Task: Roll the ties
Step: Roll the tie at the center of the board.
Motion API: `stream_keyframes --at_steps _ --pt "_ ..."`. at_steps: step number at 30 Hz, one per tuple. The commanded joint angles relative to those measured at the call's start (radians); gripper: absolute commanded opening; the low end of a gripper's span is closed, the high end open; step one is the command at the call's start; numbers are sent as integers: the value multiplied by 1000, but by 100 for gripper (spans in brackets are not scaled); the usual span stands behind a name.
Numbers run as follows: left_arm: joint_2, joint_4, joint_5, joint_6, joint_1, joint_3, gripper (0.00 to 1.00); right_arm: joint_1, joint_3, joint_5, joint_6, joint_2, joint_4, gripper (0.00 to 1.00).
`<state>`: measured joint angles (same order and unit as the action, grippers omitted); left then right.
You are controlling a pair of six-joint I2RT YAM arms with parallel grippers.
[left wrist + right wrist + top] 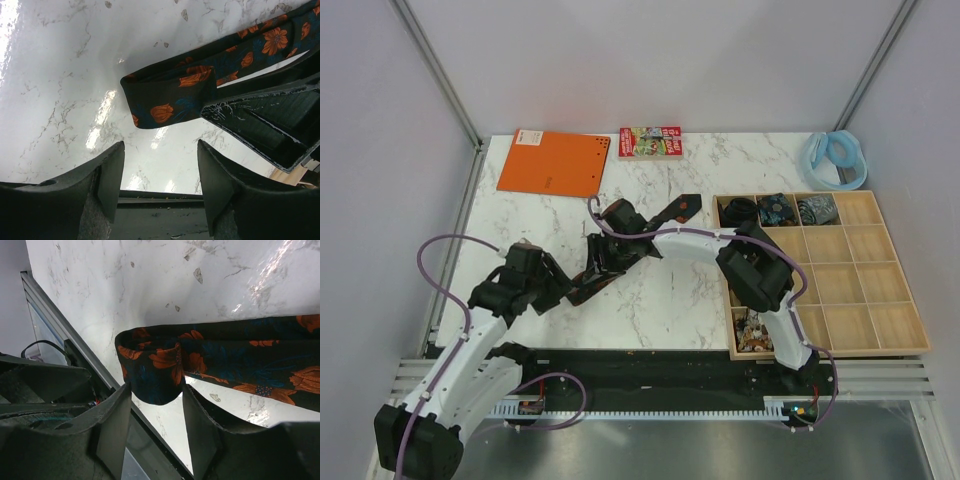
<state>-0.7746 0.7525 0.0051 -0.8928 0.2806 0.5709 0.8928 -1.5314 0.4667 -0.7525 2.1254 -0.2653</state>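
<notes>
A black tie with orange-red flowers (678, 209) lies slantwise on the marble table (520, 215). Its near end is folded over into a loose loop (167, 95) (152, 367). My right gripper (599, 268) (155, 392) is open, its fingertips on either side of the loop's rounded edge, with almost no gap on either side. My left gripper (570, 291) (160, 162) is open just short of the loop, with only bare table between its fingers. The right gripper's fingers (270, 125) show beside the tie in the left wrist view. Three coiled ties (777, 209) sit in the tray's top row.
A wooden compartment tray (865, 300) fills the right side, with a patterned bundle (752, 330) in its near-left cell. At the back lie an orange notebook (555, 162), a small book (650, 141) and a pale blue ring (835, 155). The table's near edge rail (75, 347) is close.
</notes>
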Motion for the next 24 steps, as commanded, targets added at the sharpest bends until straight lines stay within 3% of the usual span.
stream_keyframes --at_steps 1,11,14,17,24 --pt "11 -48 26 -24 -6 -14 66 11 -44 33 8 18 32 51" --pt "11 -87 41 -31 -6 -52 65 11 7 46 -18 27 101 42" --pt "11 -88 30 -29 -6 -55 65 12 14 50 -27 30 123 38" --pt "12 -93 26 -28 -6 -57 64 11 33 55 -36 30 144 27" --pt "24 -96 21 -32 -4 -65 63 5 122 72 -74 24 248 20"
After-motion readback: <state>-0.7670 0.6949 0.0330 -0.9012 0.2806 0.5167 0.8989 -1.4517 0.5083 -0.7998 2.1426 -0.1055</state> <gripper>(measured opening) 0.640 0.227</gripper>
